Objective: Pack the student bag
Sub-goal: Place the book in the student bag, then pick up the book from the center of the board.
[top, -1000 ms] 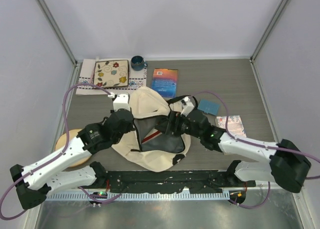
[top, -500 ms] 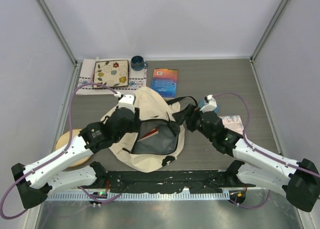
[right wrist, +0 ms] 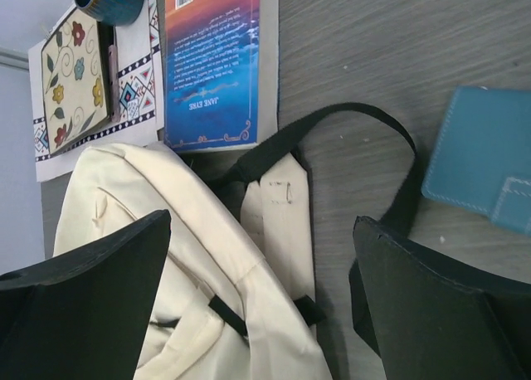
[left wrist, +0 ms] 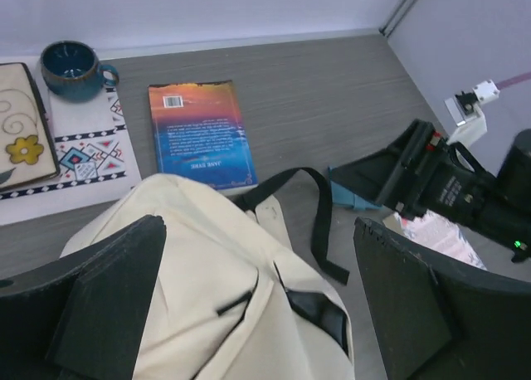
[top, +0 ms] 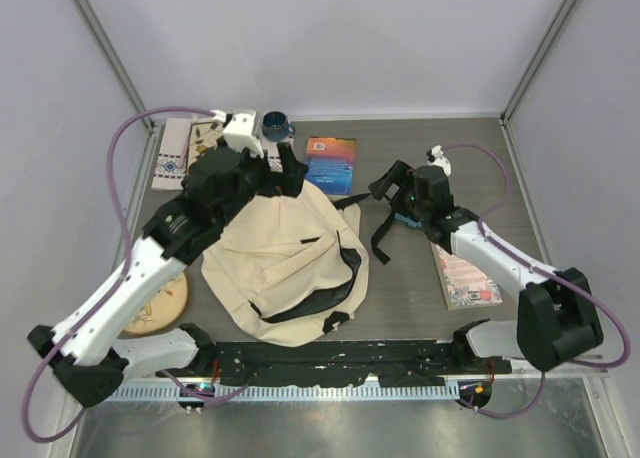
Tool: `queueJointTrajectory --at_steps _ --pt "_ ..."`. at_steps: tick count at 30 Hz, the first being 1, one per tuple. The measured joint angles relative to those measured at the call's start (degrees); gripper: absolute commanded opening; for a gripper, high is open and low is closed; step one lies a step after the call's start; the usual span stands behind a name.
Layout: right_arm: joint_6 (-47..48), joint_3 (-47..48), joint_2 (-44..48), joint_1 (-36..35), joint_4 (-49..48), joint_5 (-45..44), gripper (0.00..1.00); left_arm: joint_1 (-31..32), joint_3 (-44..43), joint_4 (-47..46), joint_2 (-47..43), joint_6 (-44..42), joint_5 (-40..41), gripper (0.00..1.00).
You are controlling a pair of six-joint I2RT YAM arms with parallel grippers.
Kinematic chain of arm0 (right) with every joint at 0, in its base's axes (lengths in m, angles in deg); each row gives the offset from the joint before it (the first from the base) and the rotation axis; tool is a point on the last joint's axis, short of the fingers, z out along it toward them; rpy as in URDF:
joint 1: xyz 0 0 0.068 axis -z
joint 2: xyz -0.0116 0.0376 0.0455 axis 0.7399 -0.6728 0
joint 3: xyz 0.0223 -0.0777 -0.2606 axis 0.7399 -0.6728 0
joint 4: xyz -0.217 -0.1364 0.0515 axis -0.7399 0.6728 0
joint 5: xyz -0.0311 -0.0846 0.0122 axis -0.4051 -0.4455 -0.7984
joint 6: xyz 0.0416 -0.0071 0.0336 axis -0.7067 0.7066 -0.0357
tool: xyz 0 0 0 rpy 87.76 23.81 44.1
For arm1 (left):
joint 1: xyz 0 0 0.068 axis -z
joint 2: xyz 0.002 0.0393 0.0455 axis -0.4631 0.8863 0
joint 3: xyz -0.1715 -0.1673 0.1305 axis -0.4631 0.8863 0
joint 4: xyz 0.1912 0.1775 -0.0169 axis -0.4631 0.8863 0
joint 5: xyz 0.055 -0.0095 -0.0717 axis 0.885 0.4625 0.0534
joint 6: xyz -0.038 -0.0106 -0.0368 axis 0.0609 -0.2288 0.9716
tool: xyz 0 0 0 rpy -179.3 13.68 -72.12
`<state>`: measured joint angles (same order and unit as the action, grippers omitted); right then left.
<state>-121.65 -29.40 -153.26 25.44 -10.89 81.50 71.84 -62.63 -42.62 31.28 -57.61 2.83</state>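
Looking down, I see the left fingers (left wrist: 108, 305) and right fingers (right wrist: 415, 305) spread wide, gripping nothing, with the cream backpack (top: 285, 258) lying on the surface (top: 410, 303) between them, beside the blue book (top: 330, 163).

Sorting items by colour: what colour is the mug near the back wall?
The mug is dark blue, seen best in the left wrist view.

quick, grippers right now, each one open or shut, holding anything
left gripper: open, holding nothing
right gripper: open, holding nothing
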Motion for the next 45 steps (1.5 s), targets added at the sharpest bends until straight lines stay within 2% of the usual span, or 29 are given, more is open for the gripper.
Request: queueJointTrajectory --at_steps 3,8,11,16,23,28,37,45 --pt "0.24 4.00 -6.49 1.33 -1.70 3.28 0.95 -8.00 -1.88 -5.07 9.11 0.07 -7.39 1.00" --pt "-0.09 10.45 -17.31 3.45 -5.88 8.61 0.89 -16.87 -6.47 -8.50 28.39 1.77 -18.51 0.97" --pt "-0.39 14.03 -23.37 4.09 -7.87 11.32 0.88 -19.52 -10.88 -8.48 37.97 2.10 -22.93 0.97" --pt "-0.90 19.32 -31.28 4.24 -10.43 14.75 0.87 -21.97 -18.16 -8.44 47.12 2.86 -27.02 0.97" --pt "-1.73 26.75 -40.37 4.24 -12.48 17.62 0.86 -24.15 -32.26 -8.41 61.09 2.56 -29.29 0.95" --pt "-1.97 30.73 -45.57 4.24 -12.98 18.64 0.85 -25.33 -37.92 -6.86 68.96 2.64 -29.83 0.95" --pt "-1.97 34.99 -51.41 4.26 -12.63 19.87 0.77 -25.99 -39.43 -4.63 75.30 3.76 -32.46 0.89" --pt "-2.34 35.17 -51.74 4.31 -13.40 21.99 0.60 -25.97 -39.76 -5.11 77.15 6.10 -38.25 0.79"
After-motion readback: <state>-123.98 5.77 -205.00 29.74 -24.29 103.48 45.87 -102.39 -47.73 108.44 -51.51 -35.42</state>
